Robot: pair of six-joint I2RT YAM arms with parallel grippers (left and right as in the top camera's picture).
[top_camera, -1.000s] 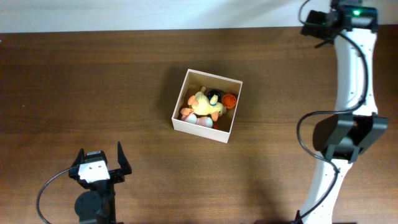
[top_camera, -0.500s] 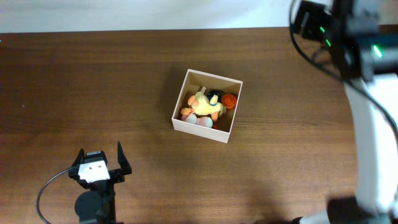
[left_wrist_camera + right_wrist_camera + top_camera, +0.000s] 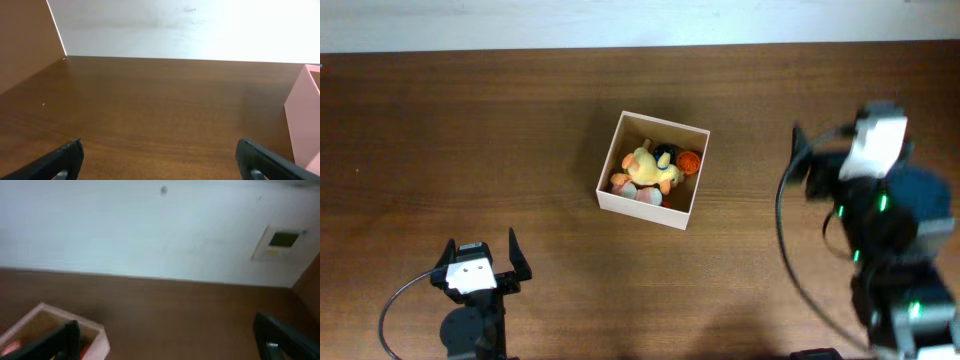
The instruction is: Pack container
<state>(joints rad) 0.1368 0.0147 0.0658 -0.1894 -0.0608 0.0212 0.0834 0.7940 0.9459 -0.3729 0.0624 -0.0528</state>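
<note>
The container [image 3: 607, 194] is a square cardboard box with white walls at the table's middle. It holds a yellow plush toy [image 3: 653, 168], an orange ball [image 3: 689, 160] and other small toys. My left gripper [image 3: 481, 243] is open and empty near the front left, far from the box. In the left wrist view its fingers [image 3: 160, 160] are wide apart, and the box wall [image 3: 305, 120] shows at the right edge. My right gripper [image 3: 810, 165] is blurred, to the right of the box. In the right wrist view its fingers [image 3: 170, 340] are spread and empty, and the box [image 3: 50, 320] is at lower left.
The dark wooden table [image 3: 470, 120] ends at a white wall along the back edge. The right arm's body [image 3: 900, 260] stands over the table's right side. A wall plate [image 3: 281, 241] shows in the right wrist view.
The right arm has swung from the far back right corner toward the front, and its wrist is now level with the box. The left arm and the box have not moved.
</note>
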